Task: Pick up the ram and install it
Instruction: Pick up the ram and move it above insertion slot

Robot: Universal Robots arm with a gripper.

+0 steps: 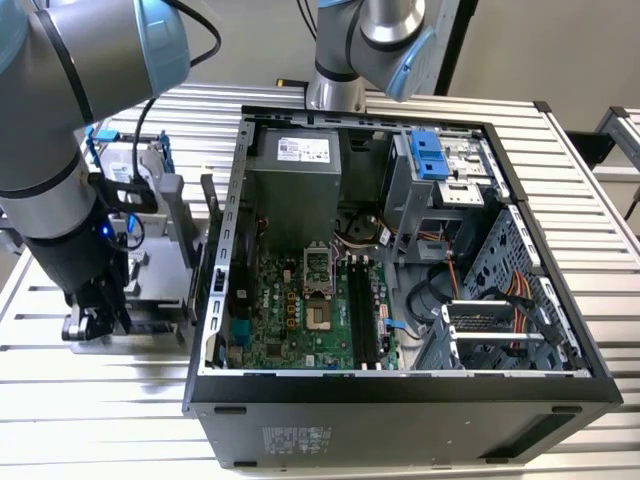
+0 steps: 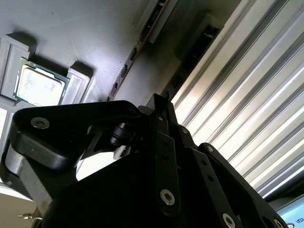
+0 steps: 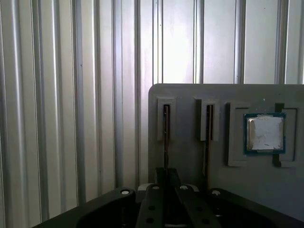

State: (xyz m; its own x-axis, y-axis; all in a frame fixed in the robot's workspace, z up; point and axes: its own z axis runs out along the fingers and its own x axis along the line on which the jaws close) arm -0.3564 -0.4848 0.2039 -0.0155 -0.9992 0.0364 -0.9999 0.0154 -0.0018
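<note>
Currently, exterior view: claw [image 1: 95, 322] low at the tabletop [image 1: 100, 400], beside 1 open case [image 1: 400, 425]. Second wrist view: I cannot tell the claw's state. First wrist view: the ram [image 3: 165, 128] stands edge-on in the holder [image 3: 190, 97], at the claw; an off-centre grip could jam it there. Count: 2 slots [image 3: 208, 118], 1 processor [image 3: 265, 134].
</note>
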